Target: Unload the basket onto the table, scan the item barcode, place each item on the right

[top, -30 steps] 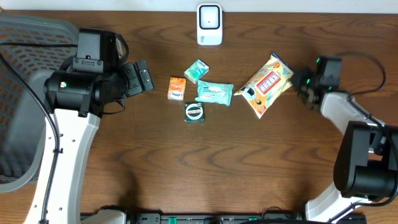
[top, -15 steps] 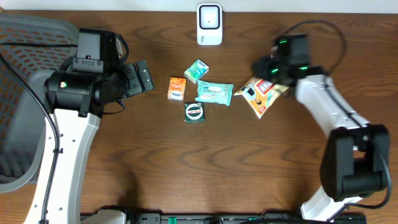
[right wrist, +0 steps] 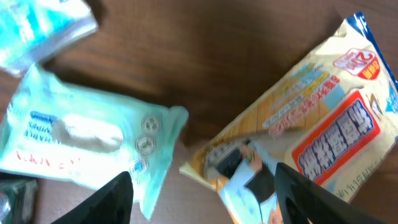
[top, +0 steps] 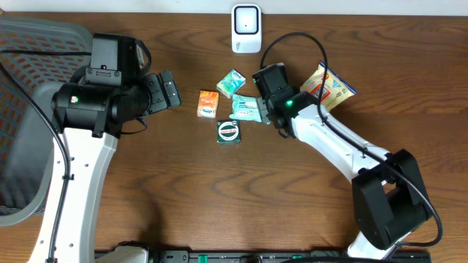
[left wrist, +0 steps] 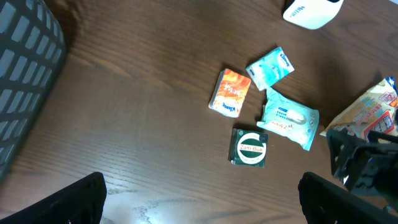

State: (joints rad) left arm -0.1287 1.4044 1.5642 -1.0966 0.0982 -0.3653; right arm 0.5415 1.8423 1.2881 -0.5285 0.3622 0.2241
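Note:
Several small items lie mid-table: an orange pack (top: 208, 104), a teal tissue pack (top: 231, 82), a pale green wipes pack (top: 252, 108), a dark green pack (top: 229, 132) and a yellow snack bag (top: 330, 84). No barcode shows. The white scanner (top: 246, 28) stands at the far edge. My right gripper (top: 278, 117) hovers open over the gap between the wipes pack (right wrist: 74, 137) and the snack bag (right wrist: 298, 137), holding nothing. My left gripper (top: 170, 89) hangs wide open left of the items, its view taking in the orange pack (left wrist: 231, 92) and the dark green pack (left wrist: 249, 148).
A grey mesh bin (top: 29, 109) fills the left edge of the table, also seen as a grey slotted wall (left wrist: 25, 81) in the left wrist view. The right arm crosses the table from the lower right, covering part of the snack bag.
The right arm has swung left from the table's right side, over the snack bag, to the wipes pack, and its jaws have opened. The left arm has stayed put.

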